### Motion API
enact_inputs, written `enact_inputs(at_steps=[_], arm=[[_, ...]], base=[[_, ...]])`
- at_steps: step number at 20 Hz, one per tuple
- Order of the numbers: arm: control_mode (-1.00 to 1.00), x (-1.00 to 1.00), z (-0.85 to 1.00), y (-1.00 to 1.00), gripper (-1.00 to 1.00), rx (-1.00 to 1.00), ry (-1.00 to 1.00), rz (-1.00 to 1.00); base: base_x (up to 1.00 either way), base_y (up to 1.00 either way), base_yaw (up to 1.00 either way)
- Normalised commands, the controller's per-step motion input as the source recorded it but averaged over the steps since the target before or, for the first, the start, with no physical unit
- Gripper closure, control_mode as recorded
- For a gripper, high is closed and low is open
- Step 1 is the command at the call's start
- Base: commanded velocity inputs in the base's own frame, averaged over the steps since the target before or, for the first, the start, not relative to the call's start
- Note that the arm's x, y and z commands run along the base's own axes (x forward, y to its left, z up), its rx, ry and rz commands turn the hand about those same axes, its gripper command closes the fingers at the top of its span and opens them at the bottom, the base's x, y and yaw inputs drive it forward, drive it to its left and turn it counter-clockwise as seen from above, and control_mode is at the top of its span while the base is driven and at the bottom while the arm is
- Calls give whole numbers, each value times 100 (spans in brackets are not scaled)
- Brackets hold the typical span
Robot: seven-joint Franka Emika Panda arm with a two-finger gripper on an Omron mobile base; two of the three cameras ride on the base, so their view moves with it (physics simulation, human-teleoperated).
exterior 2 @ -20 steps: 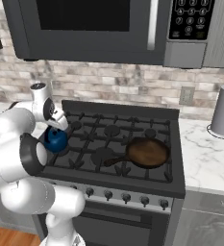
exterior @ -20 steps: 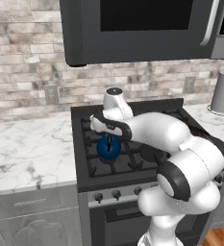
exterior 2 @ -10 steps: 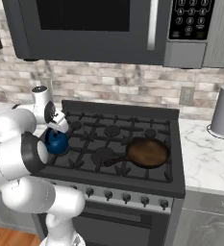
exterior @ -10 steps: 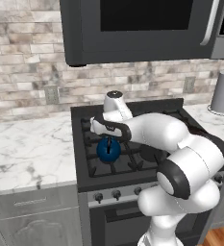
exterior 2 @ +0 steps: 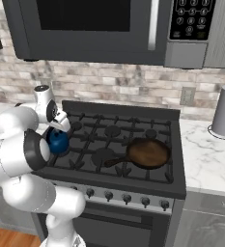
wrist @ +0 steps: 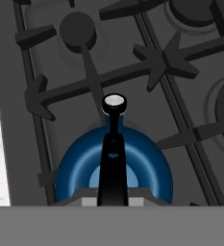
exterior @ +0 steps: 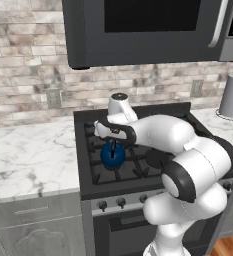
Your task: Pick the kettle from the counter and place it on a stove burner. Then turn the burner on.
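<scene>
Blue kettle [exterior: 112,155] sits over the front-left burner [exterior 2: 59,144] of the stove [exterior 2: 174,181], on the black grate bars. Above it the tool [exterior: 113,142] is clamped tight on the kettle's thin black handle [wrist: 113,163], which runs up the middle of the hand view. A brown pan [exterior 2: 148,153] lies on the stove's right side, well apart from the kettle. White marble counter [exterior: 23,160] stretches to the left of the stove.

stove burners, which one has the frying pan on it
The front right burner: the brown frying pan sits on its grate, handle pointing left toward the stove's middle. The front left burner carries the blue kettle instead, and the back burners are bare.
</scene>
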Motion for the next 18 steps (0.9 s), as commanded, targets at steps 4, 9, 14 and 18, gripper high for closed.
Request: enact_inputs(at_steps=[4, 9, 14, 18], arm=[[-100, 0, 0, 0, 100, 0, 0, 0], [-100, 0, 0, 0, -100, 0, 0, 0], [-100, 0, 0, 0, -100, 0, 0, 0], [-100, 0, 3, 0, -100, 0, -3, 0]], base=[[0, 0, 0], [0, 0, 0], [0, 0, 0], [0, 0, 0]])
